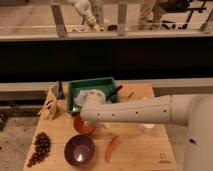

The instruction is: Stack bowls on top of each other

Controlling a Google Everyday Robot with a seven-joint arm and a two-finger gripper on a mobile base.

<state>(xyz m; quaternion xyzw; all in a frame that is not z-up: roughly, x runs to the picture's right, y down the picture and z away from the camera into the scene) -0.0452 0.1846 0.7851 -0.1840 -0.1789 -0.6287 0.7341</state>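
Camera view from above a wooden surface (145,155), with a pale robot arm reaching in from the right. The gripper (86,116) sits at the arm's far left end, low over the surface and right at the front edge of a green tray (95,84). It is mostly hidden by the arm's own bulk, so I cannot tell whether it is open or closed.

The orange-red bowl (84,127) lies directly beneath the gripper, partly covered by it. The bowl's near rim and much of its inside show. Whether the gripper touches it is not clear.

The purple bowl (79,149) stands just in front of the orange-red one, nearer the surface's front edge. It is upright, slightly larger, round and dark violet, with a small bright glint inside. The two bowls sit side by side, not stacked.

A slim orange-red piece (112,148) lies right of the purple bowl, and a dark beaded cluster (40,147) lies to its left.
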